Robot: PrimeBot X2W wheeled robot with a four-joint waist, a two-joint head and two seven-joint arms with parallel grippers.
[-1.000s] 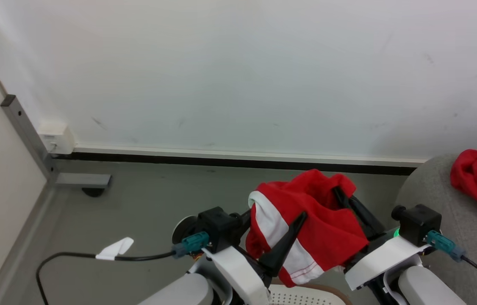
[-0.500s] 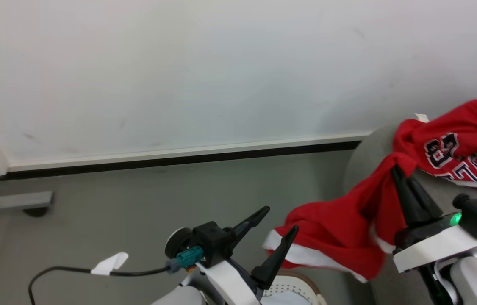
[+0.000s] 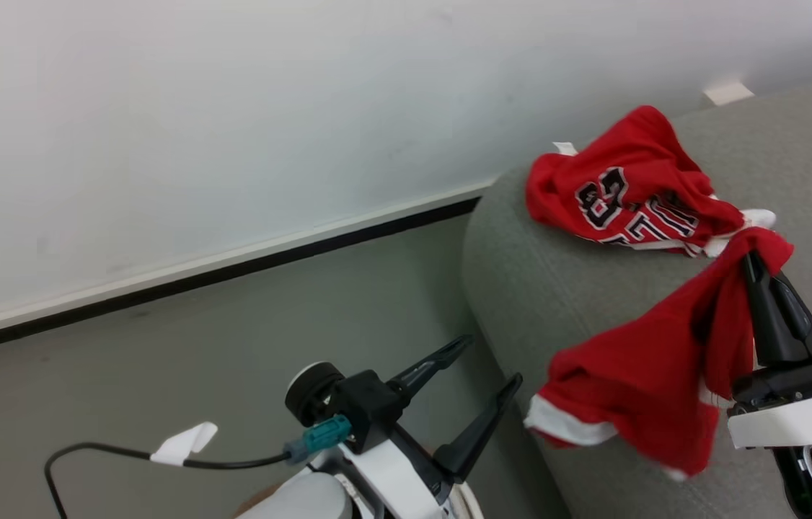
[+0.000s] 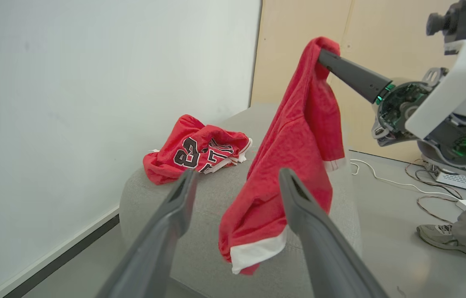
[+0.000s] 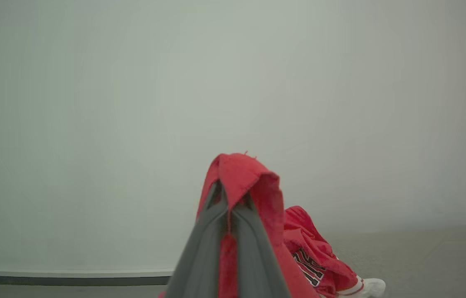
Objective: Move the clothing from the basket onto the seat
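right fingers clamp shut on the plain red garment at its top fold, so it hangs below them over the grey seat. left fingers stand spread wide and empty beside its hem. the jersey lies on the seat just beyond the right fingers.

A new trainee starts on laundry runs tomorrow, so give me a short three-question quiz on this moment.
1. True or false: the left pincer is shut on cloth.
2. Fill in: the numbered jersey lies on the grey ____.
3. What hangs from the shut right pincer? A the numbered jersey; B the plain red garment with white trim; C nothing.
Key: 1 false, it stands open and empty. 2 seat. 3 B.
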